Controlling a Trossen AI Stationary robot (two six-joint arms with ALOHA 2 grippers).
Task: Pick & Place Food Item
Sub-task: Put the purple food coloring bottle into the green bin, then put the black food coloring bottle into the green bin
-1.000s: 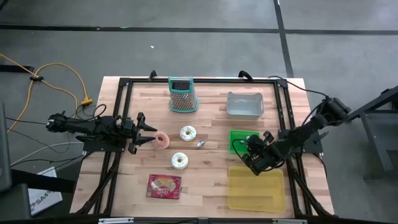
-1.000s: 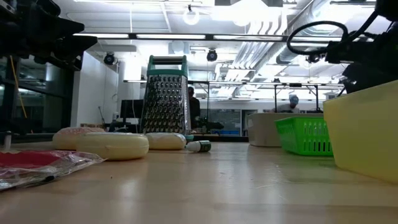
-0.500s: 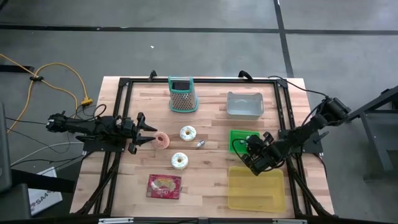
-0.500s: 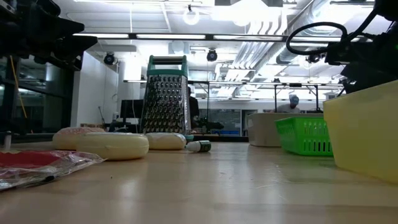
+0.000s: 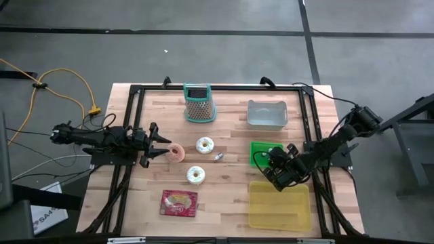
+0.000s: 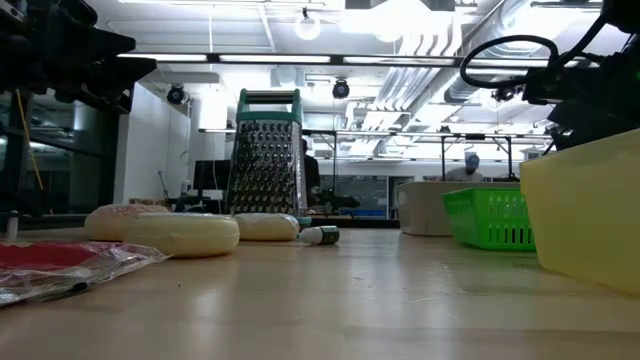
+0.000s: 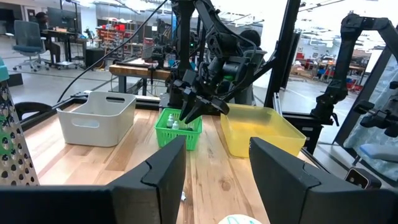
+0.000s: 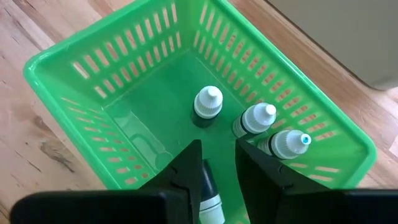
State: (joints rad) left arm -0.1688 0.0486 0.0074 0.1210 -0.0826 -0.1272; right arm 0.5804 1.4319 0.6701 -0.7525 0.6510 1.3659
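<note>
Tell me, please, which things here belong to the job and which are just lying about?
Job: pink donut, white donuts, left gripper, jaws open, beside the pink one; green basket of bottles under the right gripper.
Lying about: grater, grey bin, yellow bin, red packet, loose bottle.

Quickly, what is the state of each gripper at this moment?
Left gripper: open, holding nothing.
Right gripper: over the green basket, a small bottle between its fingers; grip cannot be told.
</note>
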